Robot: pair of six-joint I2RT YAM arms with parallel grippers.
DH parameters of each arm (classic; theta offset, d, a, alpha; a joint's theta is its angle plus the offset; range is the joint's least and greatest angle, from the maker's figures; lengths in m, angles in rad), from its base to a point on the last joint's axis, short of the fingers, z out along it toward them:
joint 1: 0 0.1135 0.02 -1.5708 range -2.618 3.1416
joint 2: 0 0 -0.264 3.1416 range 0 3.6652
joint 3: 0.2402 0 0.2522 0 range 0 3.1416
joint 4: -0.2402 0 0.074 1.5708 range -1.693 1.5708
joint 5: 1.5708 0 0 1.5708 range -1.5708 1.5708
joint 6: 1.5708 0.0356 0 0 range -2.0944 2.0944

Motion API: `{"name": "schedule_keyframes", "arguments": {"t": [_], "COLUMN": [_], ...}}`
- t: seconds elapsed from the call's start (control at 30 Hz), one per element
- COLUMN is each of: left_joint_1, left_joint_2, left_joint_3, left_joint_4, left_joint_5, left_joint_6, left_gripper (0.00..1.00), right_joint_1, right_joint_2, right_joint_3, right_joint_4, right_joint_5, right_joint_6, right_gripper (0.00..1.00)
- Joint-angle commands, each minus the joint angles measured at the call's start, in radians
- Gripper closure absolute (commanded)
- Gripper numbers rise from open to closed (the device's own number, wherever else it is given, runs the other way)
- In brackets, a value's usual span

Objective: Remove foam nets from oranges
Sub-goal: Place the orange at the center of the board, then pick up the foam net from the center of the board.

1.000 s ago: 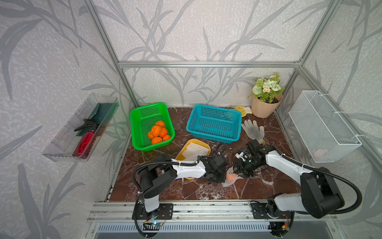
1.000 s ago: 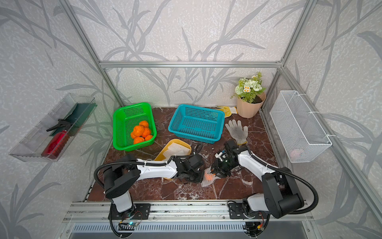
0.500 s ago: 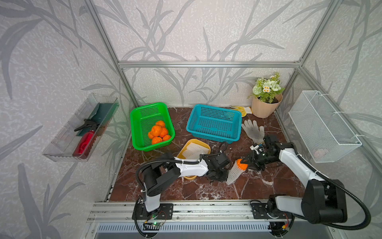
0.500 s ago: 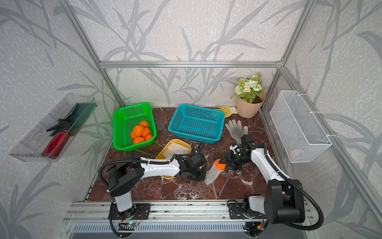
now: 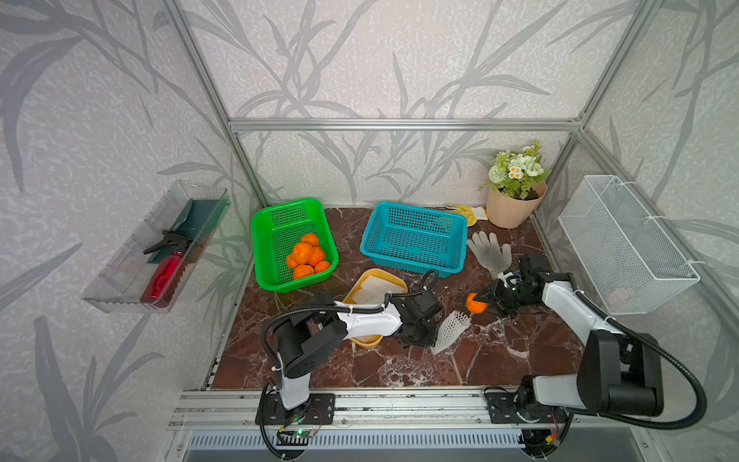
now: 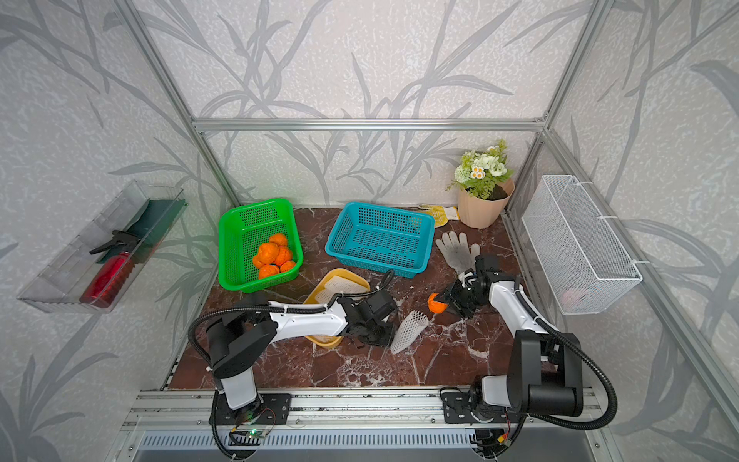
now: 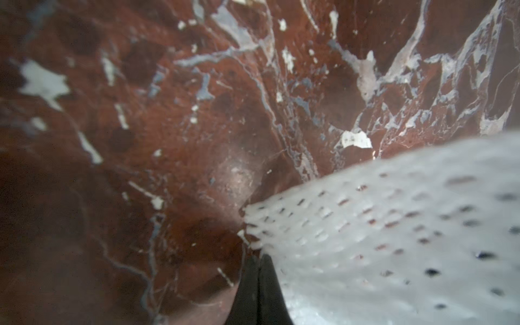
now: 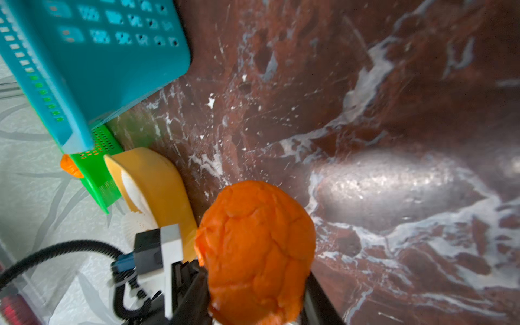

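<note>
At the bench's left rear the green basket [image 5: 260, 248] holds bare oranges [image 5: 306, 256], with the yellow tray [image 5: 376, 273] nearer the front, partly under the left arm. Toward the front middle, the left gripper [image 7: 258, 261] is clenched on one end of an empty foam net [image 5: 450, 330]; it looks feather-light and limp, best pinched at an edge. Just right and apart, the right gripper [image 5: 490, 302] clamps a bare orange [image 5: 476, 304], probably firm and prone to roll, with the teal basket [image 5: 416, 208], glove [image 5: 490, 250] and flower pot [image 5: 512, 208] crowding the rear.
</note>
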Motion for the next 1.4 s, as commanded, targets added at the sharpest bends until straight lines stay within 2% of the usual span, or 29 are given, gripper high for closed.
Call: {"name": "schedule_keyframes", "arguments": {"t": [0.0,0.07,0.17,0.3,0.4,0.47,0.53,0.63,0.73,0.83,1.0,1.1,1.13,1.27,1.37], "left_joint_1": [0.009,0.012,0.016,0.013,-0.003,-0.006,-0.011,-0.024,-0.036,-0.044,-0.046,-0.042,-0.039,-0.014,0.04], "left_joint_2": [-0.077,-0.098,-0.151,-0.228,-0.209,-0.155,-0.104,-0.022,0.029,0.093,0.19,0.208,0.199,0.093,-0.082], "left_joint_3": [0.071,0.09,0.111,0.111,0.131,0.178,0.229,0.275,0.279,0.316,0.35,0.355,0.354,0.332,0.244], "left_joint_4": [-0.058,-0.07,-0.083,-0.045,-0.059,-0.149,-0.227,-0.323,-0.329,-0.346,-0.33,-0.311,-0.3,-0.31,-0.331], "left_joint_5": [-0.03,-0.024,-0.023,0.019,0.073,0.093,0.121,0.102,0.106,0.081,0.068,0.046,0.039,-0.002,-0.07], "left_joint_6": [0.043,0.052,0.063,0.106,0.22,0.286,0.32,0.343,0.316,0.301,0.277,0.267,0.261,0.24,0.197], "left_gripper": [0.96,0.93,0.75,0.36,0.17,0.1,0.09,0.08,0.08,0.14,0.41,0.64,0.76,0.95,0.98], "right_joint_1": [-0.004,-0.004,-0.003,-0.004,-0.004,-0.004,-0.002,0.001,0.008,0.011,0.028,0.089,0.118,0.242,0.35], "right_joint_2": [0.061,0.064,0.0,-0.083,-0.126,-0.152,-0.18,-0.215,-0.248,-0.283,-0.318,-0.332,-0.332,-0.327,-0.338], "right_joint_3": [0.01,0.011,0.035,0.078,0.104,0.121,0.134,0.135,0.123,0.112,0.093,0.097,0.101,0.105,0.091], "right_joint_4": [0.02,0.016,-0.038,-0.128,-0.169,-0.191,-0.211,-0.245,-0.271,-0.29,-0.279,-0.249,-0.238,-0.178,-0.096], "right_joint_5": [0.057,0.057,0.114,0.174,0.186,0.181,0.158,0.125,0.101,0.094,0.052,0.046,0.05,0.05,0.077], "right_joint_6": [-0.036,-0.044,-0.065,-0.097,-0.098,-0.098,-0.102,-0.106,-0.115,-0.122,-0.096,-0.064,-0.046,0.051,0.176], "right_gripper": [0.48,0.36,0.19,0.14,0.14,0.14,0.13,0.13,0.13,0.13,0.13,0.13,0.13,0.13,0.13]}}
